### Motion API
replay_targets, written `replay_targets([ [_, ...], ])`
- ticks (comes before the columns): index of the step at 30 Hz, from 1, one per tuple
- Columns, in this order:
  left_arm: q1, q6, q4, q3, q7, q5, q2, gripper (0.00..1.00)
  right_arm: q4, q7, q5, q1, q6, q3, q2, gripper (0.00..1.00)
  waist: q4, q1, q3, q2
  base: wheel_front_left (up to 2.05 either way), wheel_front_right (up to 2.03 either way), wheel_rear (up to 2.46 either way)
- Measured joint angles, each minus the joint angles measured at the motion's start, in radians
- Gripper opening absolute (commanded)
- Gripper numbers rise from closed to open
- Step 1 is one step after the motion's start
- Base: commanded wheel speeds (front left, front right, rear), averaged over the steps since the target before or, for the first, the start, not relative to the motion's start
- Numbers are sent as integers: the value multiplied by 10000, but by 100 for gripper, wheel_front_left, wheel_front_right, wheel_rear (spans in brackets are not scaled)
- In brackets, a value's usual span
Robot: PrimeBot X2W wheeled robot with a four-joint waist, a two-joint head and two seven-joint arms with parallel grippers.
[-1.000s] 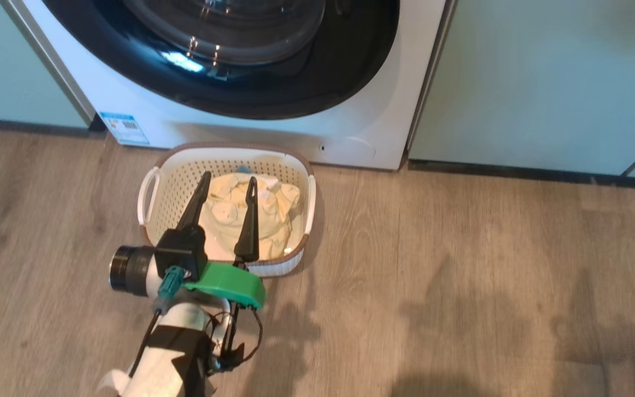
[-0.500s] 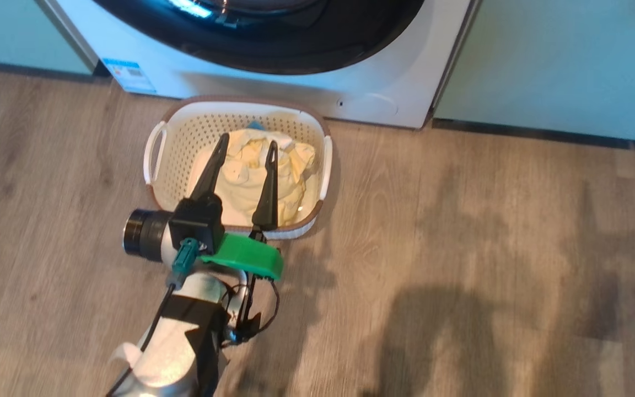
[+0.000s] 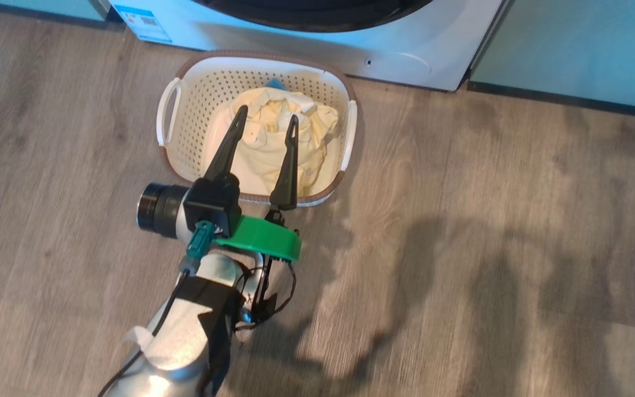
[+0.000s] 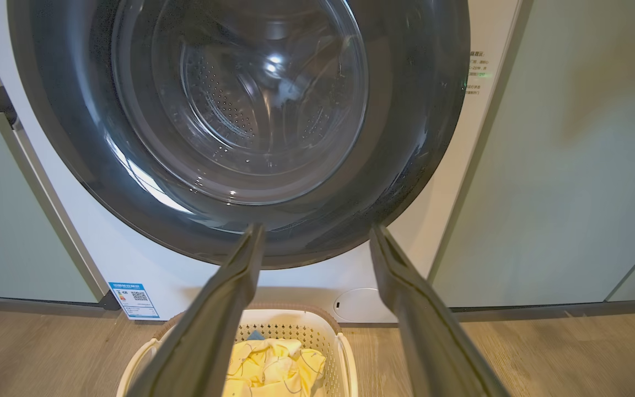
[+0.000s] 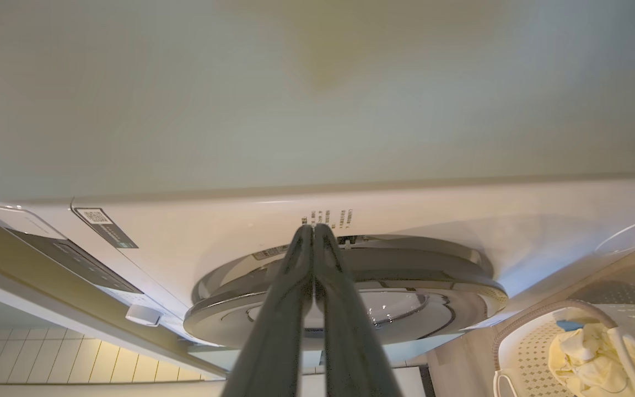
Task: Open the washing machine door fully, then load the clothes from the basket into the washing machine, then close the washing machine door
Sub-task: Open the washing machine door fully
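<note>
The cream basket stands on the floor right in front of the white washing machine. Pale yellow clothes fill it, with a small blue piece at the far side. My left gripper hovers over the clothes, open and holding nothing. In the left wrist view its open gripper points at the washing machine door, whose black rim lies against the machine front. My right gripper is shut and empty, with its tips close to the door's rim.
Pale green cabinet panels flank the machine on both sides. Wood-look floor spreads to the right of the basket. A blue sticker and a round white flap mark the machine's lower front.
The head camera has tipped downward, so machine and basket sit higher in the picture. My left gripper keeps its open stance over the clothes.
</note>
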Motion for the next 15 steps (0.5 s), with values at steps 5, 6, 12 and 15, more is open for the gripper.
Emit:
replay_targets([
  [5, -222, 10, -33, -113, 0, -2, 0, 100, 479, 407, -15, -924, 0, 391, 0, 0, 130, 0, 286, 0, 0, 0, 0],
  [6, -276, 13, -42, -155, -2, -4, 0, 100, 591, 489, -38, -1145, 0, 512, 0, 0, 168, 1, 352, 0, 0, 0, 0],
  [12, -482, 196, -123, -458, -2, -274, -4, 100, 1336, 642, -499, -2309, -2, 1003, 4, 0, 456, 0, 690, 0, 0, 0, 0],
  [15, -554, 272, -167, -698, -2, -424, -6, 100, 1716, 771, -815, -2802, 0, 1321, 4, 0, 612, 0, 864, 0, 0, 0, 0],
])
